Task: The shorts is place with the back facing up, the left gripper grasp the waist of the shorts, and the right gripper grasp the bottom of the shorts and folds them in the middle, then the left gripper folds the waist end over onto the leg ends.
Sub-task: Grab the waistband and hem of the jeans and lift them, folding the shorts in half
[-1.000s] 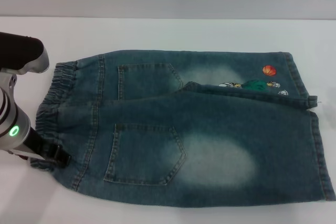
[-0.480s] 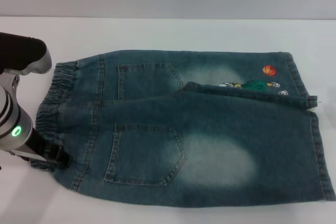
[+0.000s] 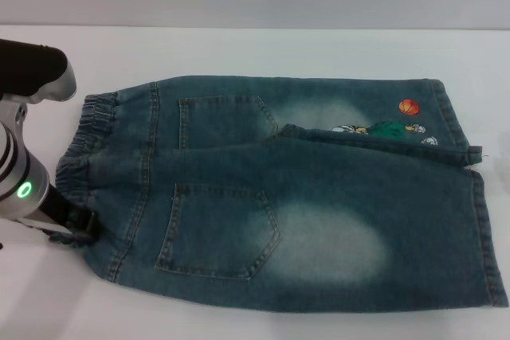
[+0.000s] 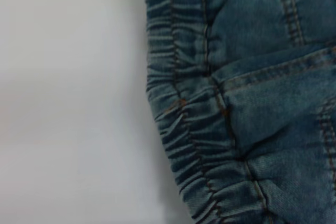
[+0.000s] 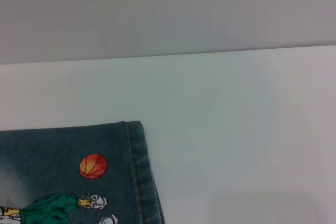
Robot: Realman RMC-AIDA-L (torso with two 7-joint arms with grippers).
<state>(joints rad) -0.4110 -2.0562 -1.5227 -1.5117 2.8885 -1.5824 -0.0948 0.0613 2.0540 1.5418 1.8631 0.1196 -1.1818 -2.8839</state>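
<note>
Change: since a second ago the left gripper [image 3: 76, 224] has drawn slightly toward the robot's left at the near corner of the waist [image 3: 84, 145], and the shorts' [image 3: 303, 197] near edge has shifted with it.
Meaning: that tug suggests the fingers are closing on the waist band, though the head view hides the tips, so I cannot tell for sure; the first grasp is not yet done.
Shorts: lie flat, back up, waist to the robot's left, leg ends [image 3: 478, 220] to its right.
Right gripper: not in view.
Table [image 3: 263, 49]: plain white, smooth.
Room: pale grey wall behind the far edge.
</note>
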